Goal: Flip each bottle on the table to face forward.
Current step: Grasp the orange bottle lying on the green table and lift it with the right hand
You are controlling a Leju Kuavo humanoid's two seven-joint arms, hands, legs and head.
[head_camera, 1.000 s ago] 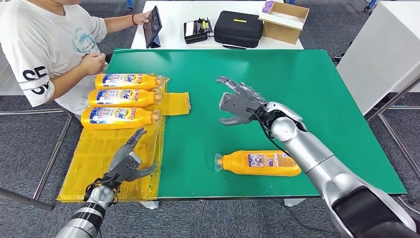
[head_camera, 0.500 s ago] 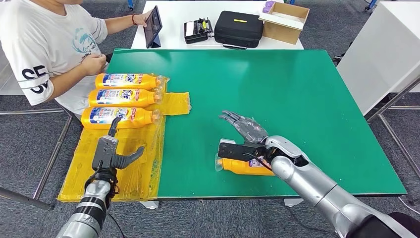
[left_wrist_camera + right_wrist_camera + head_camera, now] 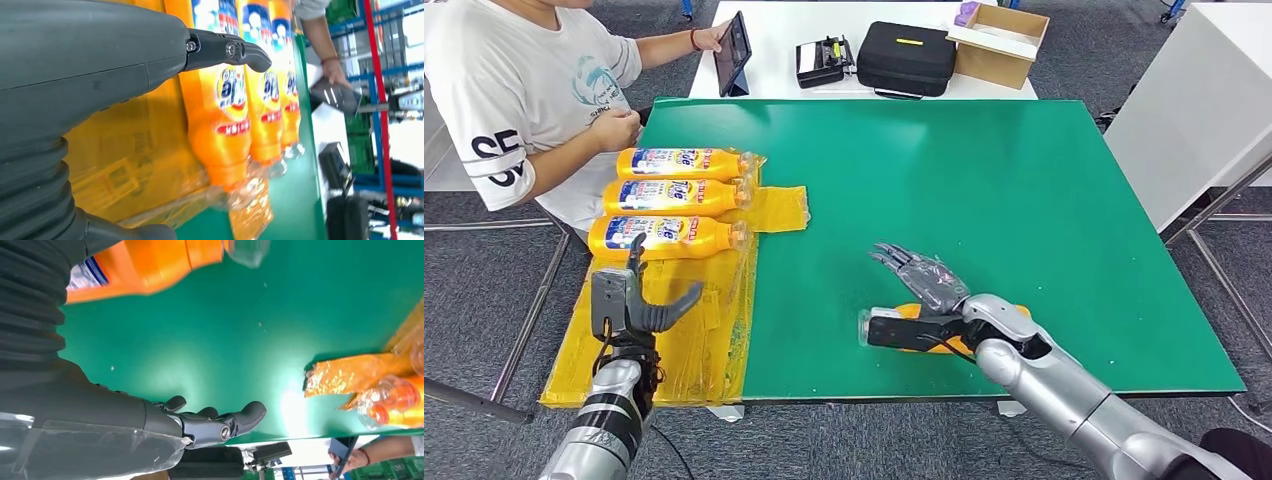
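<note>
Now settling onto the lone orange bottle [image 3: 984, 325] at the green table's [image 3: 1024, 180] six o'clock edge, right hand [image 3: 919, 305] spread wide, gripping nothing yet, readying the flip; left hand [image 3: 629, 300] rising open toward nine o'clock's three bottles [image 3: 669, 195].

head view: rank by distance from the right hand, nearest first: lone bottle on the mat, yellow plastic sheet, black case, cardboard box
1. lone bottle, lying under the right hand near the mat's front edge.
2. yellow plastic sheet, across the mat at its left edge.
3. black case, on the white table behind the mat.
4. cardboard box, beside the case on its right, slightly farther.
</note>
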